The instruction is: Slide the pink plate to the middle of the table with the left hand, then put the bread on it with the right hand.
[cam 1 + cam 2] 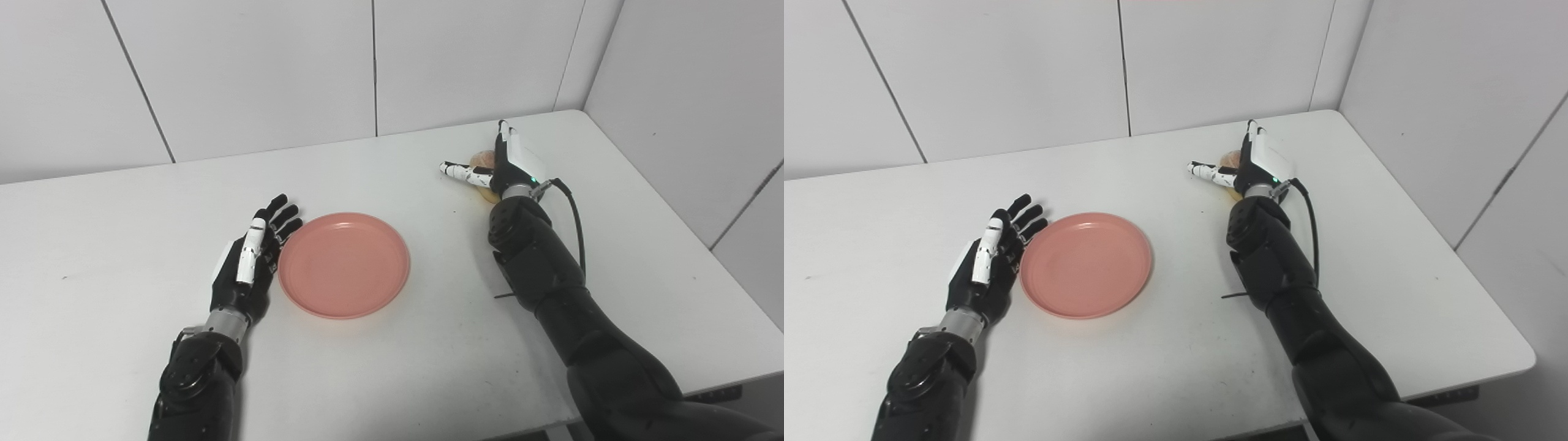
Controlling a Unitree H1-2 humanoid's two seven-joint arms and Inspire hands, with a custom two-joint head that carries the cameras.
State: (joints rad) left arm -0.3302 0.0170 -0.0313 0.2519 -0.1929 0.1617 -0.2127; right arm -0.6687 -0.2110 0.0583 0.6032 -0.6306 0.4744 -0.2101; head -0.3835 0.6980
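Near the middle of the surface [392,367] sits the pink plate [343,264], nothing in it yet, so the slide looks done and we're onto the bread step. Left hand [248,263] rests open right beside the plate's left rim, fingers spread, while the right hand [499,164] is over at the far right, at the bread [484,160], though I can't tell if it's actually gripping yet; next it needs a firm hold, then a lift and carry over to the plate

White table [392,367]: pink plate [344,264], bread [485,160].
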